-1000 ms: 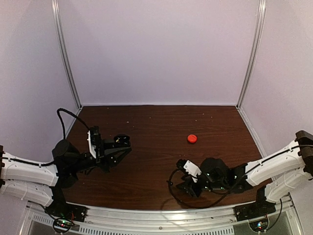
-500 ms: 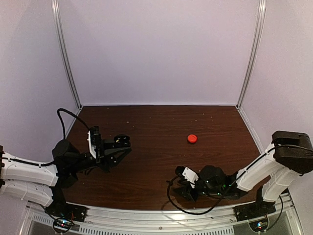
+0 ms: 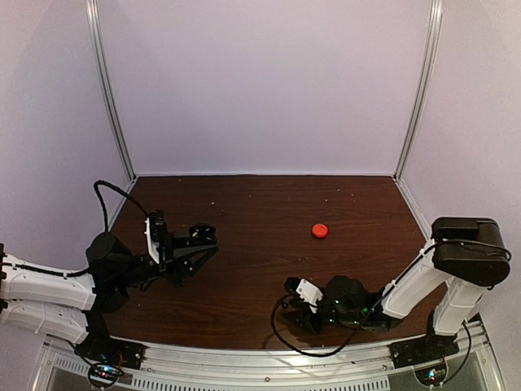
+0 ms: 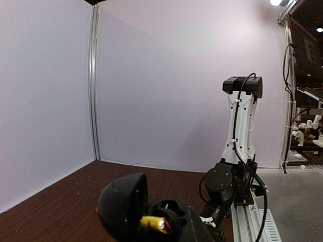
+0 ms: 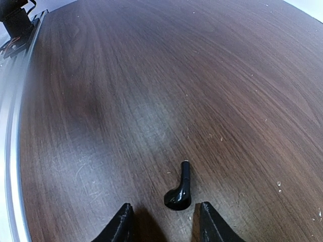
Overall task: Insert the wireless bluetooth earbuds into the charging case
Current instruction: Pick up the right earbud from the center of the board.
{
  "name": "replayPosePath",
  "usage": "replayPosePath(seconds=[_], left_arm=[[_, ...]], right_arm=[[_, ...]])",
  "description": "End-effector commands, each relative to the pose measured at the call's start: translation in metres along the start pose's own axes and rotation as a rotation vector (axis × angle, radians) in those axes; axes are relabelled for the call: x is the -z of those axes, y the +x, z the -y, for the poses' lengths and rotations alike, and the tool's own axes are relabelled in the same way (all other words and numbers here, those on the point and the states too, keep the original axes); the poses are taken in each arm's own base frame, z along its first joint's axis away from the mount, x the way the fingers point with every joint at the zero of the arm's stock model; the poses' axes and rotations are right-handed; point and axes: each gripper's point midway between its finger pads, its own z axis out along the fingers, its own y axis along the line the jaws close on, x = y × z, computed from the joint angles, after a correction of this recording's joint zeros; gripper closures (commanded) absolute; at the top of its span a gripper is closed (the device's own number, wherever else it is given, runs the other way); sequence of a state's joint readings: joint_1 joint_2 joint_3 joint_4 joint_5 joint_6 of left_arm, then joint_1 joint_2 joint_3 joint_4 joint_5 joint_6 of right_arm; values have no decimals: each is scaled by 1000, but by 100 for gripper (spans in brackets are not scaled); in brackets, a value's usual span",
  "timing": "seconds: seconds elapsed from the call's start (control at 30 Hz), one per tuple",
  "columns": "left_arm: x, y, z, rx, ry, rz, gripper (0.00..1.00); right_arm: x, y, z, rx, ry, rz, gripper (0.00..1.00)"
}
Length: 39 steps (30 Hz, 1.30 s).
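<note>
**Item 1: bud** (image 5: pixel 180 187). Black, single. Lies on table (image 5: pixel 151 75), lower centre of R wrist view. Round body toward bottom of frame, stem pointing up. Sits at the mouth of the gap betw. the two fingers (image 5: pixel 122 224), nearer the right-hand one. Appears clear of both. Not visible in top view; hidden or too small.

**Item 2: R gripper** (image 5: pixel 165 214). Jaws apart, nothing held. Tips low over the wood, one each side of bud. In top view: bottom centre-right, near front rail, arm folded low.

**Item 3: case** (image 4: pixel 123 204). Black, round, lid up like a dome. Bottom centre of L wrist view. Small yellow-and-red bit just right of lid; cannot tell what it is. In top view case shows as a dark round shape, left of centre, at the tip of L gripper.

**Item 4: L gripper** (image 3: pixel 195 243). Clamped on case, held above table, left-centre of top view. Own fingers not clearly seen in wrist view.

**Item 5: red disc** (image 3: pixel 320 230). Small, round, flat on table, centre-right of top view. Well apart from both grippers.

**Item 6: R arm** (image 4: pixel 242 126). White and black, upright, right of centre in L wrist view.

**Item 7: surrounds.** Dark wood table, pale walls (image 3: pixel 260 81) on three sides.
</note>
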<state>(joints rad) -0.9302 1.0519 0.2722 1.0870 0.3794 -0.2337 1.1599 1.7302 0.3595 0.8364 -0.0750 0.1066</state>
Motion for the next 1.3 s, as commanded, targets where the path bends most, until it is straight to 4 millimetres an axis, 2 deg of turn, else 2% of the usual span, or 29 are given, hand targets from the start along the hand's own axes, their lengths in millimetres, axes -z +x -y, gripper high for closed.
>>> replayPosePath(seconds=[0.0, 0.37, 0.57, 0.7, 0.83, 1.03, 1.27], left_arm=[[-1, -17, 0, -38, 2, 50, 85], [-2, -17, -1, -40, -2, 46, 86], [-1, -16, -1, -40, -5, 39, 85], [1, -13, -1, -40, -9, 33, 85], [1, -11, -1, -40, -11, 28, 86], [2, -1, -2, -59, -9, -6, 86], [8, 20, 5, -142, 27, -114, 86]], right_arm=[[-6, -9, 2, 3, 5, 28, 57], [-13, 4, 8, 10, 38, -25, 67], [-14, 8, 11, 10, 52, -51, 77], [-13, 5, 11, 12, 56, -59, 84], [-11, -3, 9, 20, 47, -59, 86], [1, -42, -3, 35, -2, -21, 88], [34, -94, -21, 60, -81, 23, 88]])
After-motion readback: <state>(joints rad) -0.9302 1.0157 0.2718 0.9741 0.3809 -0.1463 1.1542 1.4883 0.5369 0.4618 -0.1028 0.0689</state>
